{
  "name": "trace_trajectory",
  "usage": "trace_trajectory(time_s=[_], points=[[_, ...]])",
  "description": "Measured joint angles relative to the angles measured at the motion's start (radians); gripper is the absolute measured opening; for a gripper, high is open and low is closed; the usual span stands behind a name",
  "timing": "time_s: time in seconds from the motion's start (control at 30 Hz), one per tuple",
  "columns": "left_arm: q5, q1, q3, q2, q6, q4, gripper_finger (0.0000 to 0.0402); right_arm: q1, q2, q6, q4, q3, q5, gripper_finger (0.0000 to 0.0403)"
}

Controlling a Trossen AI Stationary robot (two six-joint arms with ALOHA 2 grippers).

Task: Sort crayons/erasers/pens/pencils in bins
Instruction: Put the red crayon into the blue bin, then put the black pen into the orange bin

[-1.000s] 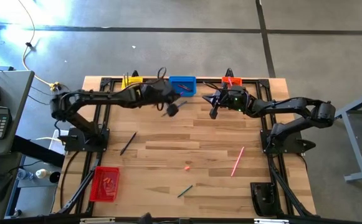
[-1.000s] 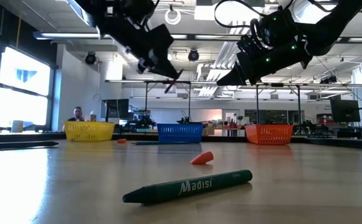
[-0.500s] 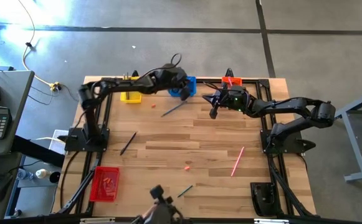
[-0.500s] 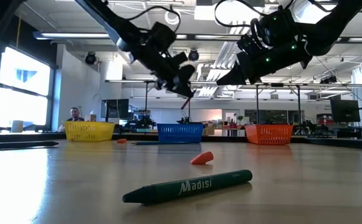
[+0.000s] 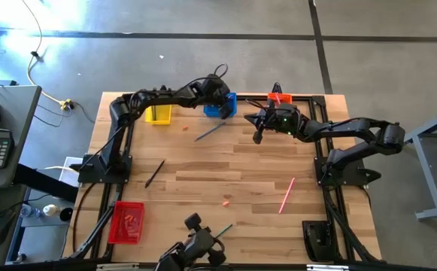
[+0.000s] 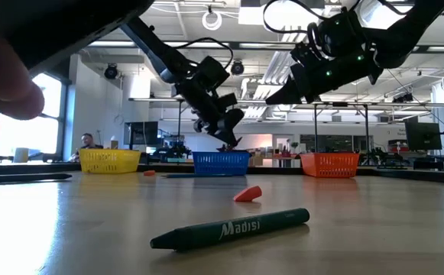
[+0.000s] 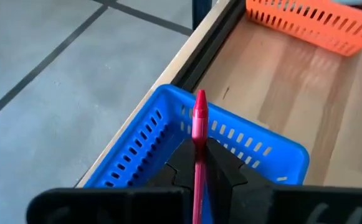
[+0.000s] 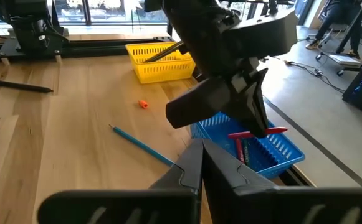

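My left gripper [image 5: 223,107] hangs over the blue bin [image 5: 216,104] at the table's far edge, shut on a red crayon [image 7: 199,121]. In the low view my left gripper [image 6: 225,131] stands just above the blue bin [image 6: 222,162]. My right gripper [image 5: 257,135] hovers shut and empty in front of the orange bin [image 5: 280,98]. A blue pencil [image 5: 209,132], a dark pencil [image 5: 155,172], a pink pen [image 5: 286,195], a green crayon [image 5: 223,230] and two small erasers [image 5: 226,202] [image 5: 185,128] lie flat on the table. My left gripper pinches the red crayon between its two fingers, partway along its length [image 7: 199,158]. The pointed end [image 7: 200,99] sticks out past the fingertips. The fingers slant down from above toward the blue bin. The crayon is lifted clear over the bin's opening.
A yellow bin [image 5: 158,113] stands left of the blue one, and a red bin [image 5: 126,223] holding small pieces sits at the near left. A person's hand [image 6: 8,80] with a dark object [image 5: 195,250] shows at the near edge. The blue bin [image 8: 255,152] holds other crayons.
My left gripper has carried the red crayon from above the blue pencil toward the far edge and slightly right, coming down over the blue bin. A person's hand with a dark object has come in at the table's near edge.
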Motion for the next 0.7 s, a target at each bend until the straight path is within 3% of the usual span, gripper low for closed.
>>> trace_trajectory(time_s=[0.7], points=[[-0.015,0.000,0.001,-0.006,0.026,0.000,0.0070,0.000,0.000,0.000,-0.006,0.000,0.000,0.0000]])
